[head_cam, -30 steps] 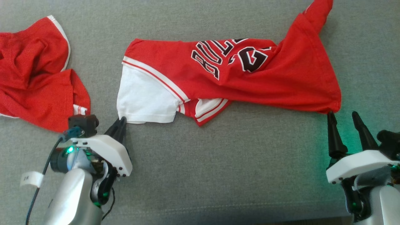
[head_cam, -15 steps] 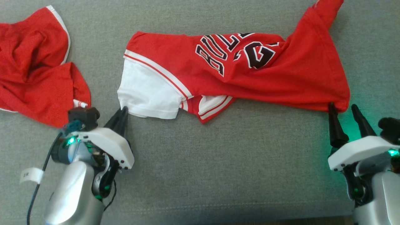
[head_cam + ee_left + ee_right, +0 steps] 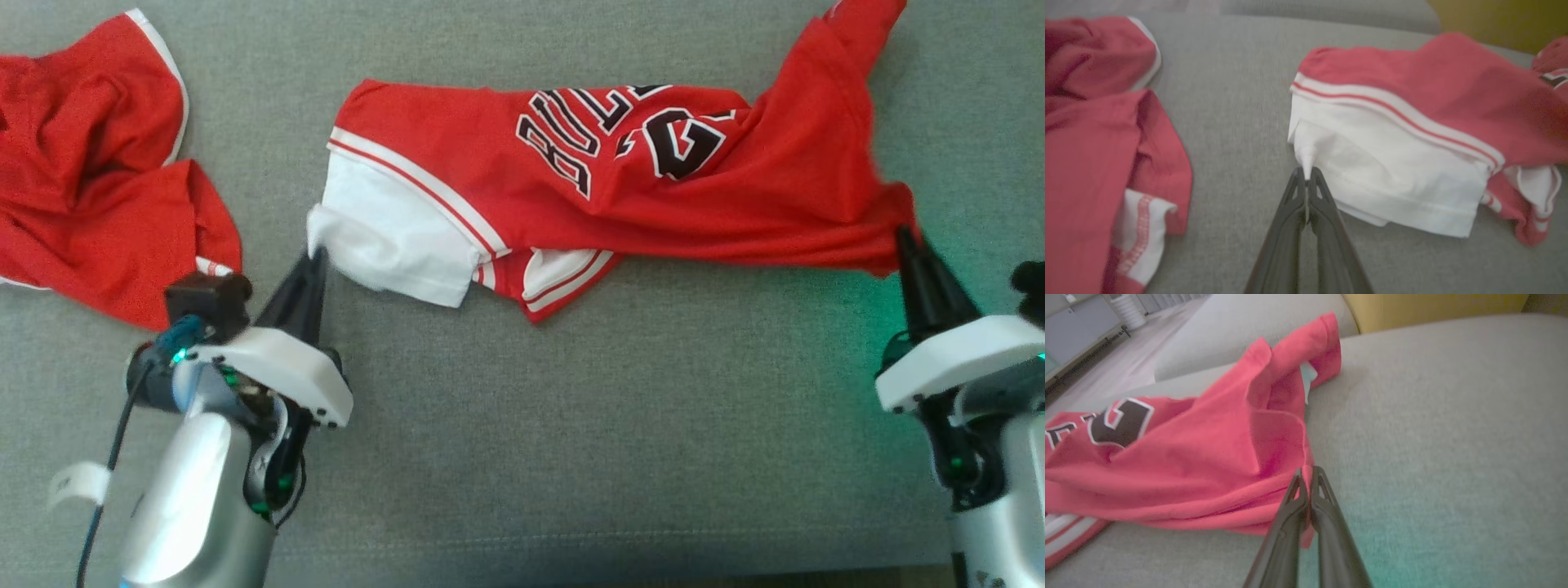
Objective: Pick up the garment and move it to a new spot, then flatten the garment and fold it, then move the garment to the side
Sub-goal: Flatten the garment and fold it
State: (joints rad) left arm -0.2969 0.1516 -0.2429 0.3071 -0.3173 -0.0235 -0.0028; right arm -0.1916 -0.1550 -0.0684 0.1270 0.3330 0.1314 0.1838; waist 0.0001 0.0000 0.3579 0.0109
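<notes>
A red jersey (image 3: 637,188) with black lettering and a white sleeve (image 3: 392,237) lies stretched across the grey cushion. My left gripper (image 3: 317,255) is shut on the white sleeve's corner, which is pulled up into a peak; the left wrist view has the white fabric (image 3: 1392,175) pinched between the fingertips of that gripper (image 3: 1306,179). My right gripper (image 3: 904,237) is shut on the jersey's red hem corner at the right end. The right wrist view has that gripper (image 3: 1306,475) closed on the red cloth (image 3: 1208,457).
A second red garment (image 3: 90,171) with white trim lies crumpled at the left, close to my left arm. The grey sofa cushion (image 3: 612,425) spreads in front of the jersey. A yellow surface (image 3: 1433,306) stands behind the sofa.
My right gripper went from open beside the hem to shut on it. My left gripper stayed shut on the sleeve corner. It has lifted its corner up and away slightly.
</notes>
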